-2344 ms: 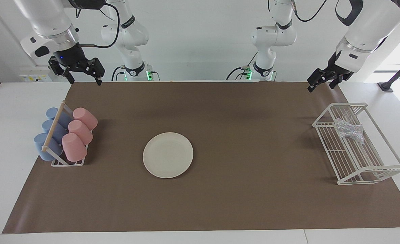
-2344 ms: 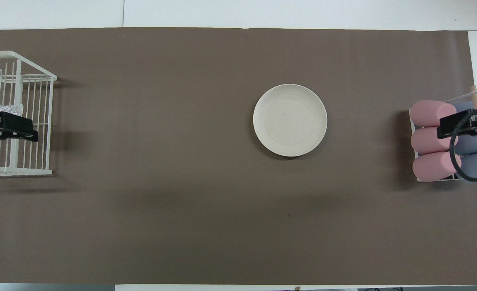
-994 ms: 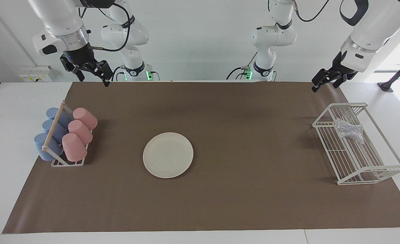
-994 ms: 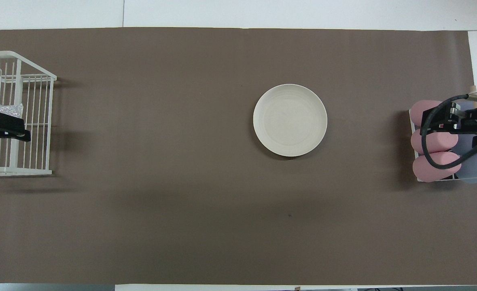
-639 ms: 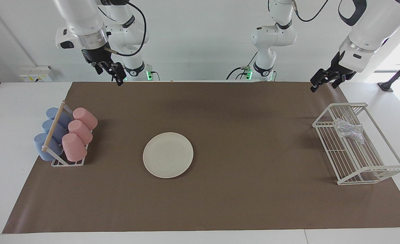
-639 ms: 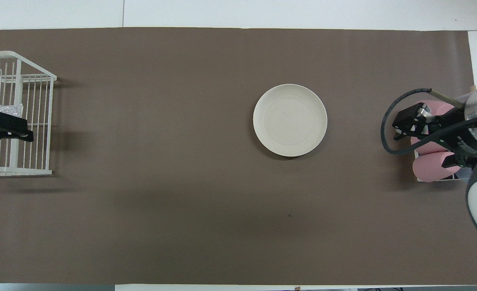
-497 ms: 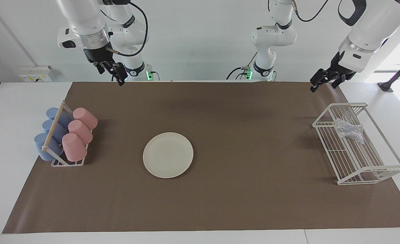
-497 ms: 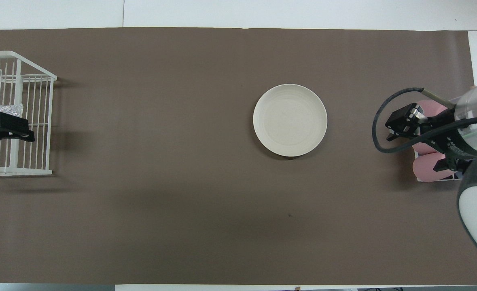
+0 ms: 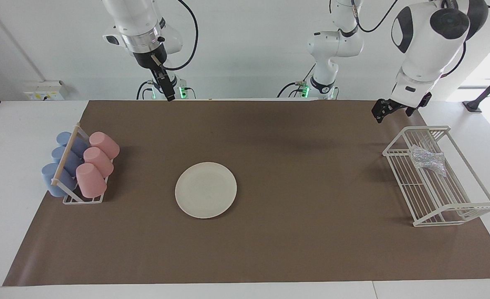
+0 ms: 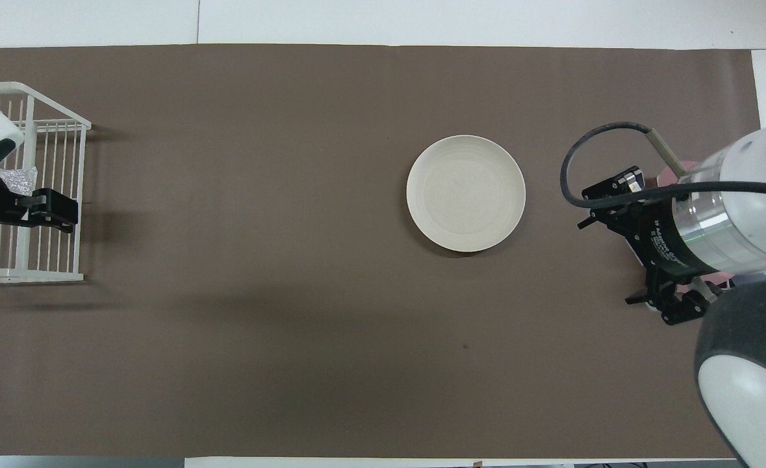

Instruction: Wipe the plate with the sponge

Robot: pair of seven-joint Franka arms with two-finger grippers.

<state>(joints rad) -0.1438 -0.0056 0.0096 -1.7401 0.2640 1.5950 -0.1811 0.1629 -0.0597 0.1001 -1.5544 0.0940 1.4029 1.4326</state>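
Looking across the table at the robots, the plate (image 9: 205,189) sits flat on the brown mat (image 9: 294,137), about midway along the table but a bit toward the right arm's end. Nothing is on it. The sponge (image 9: 427,160) lies in the white wire rack (image 9: 436,195) at the left arm's end of the table, in the part of the rack nearer to the robots. The left gripper (image 9: 383,110) hangs up in the air over the mat's edge, near the rack but not touching it. Its fingers are spread open and hold nothing. The right gripper (image 9: 166,88) hangs high over the mat's edge near the robots. It is seen edge on, so its fingers look like one dark bar, but they seem open too, and it holds nothing. A holder of pink and blue cups (image 9: 80,166) sits at the right arm's end.

From the overhead view, the plate (image 10: 466,193) is bare and round in the open mat. The left gripper (image 10: 48,209) covers part of the rack (image 10: 51,260), and just a bit of the sponge (image 10: 22,178) peeks out beside it. The right gripper (image 10: 636,247) is over the mat between the plate and the cups, and it hides most of them.

I think the job has not really begun. No one has picked up the sponge, and the plate has not been wiped. The sponge must be grabbed, carried to the plate and rubbed on it.
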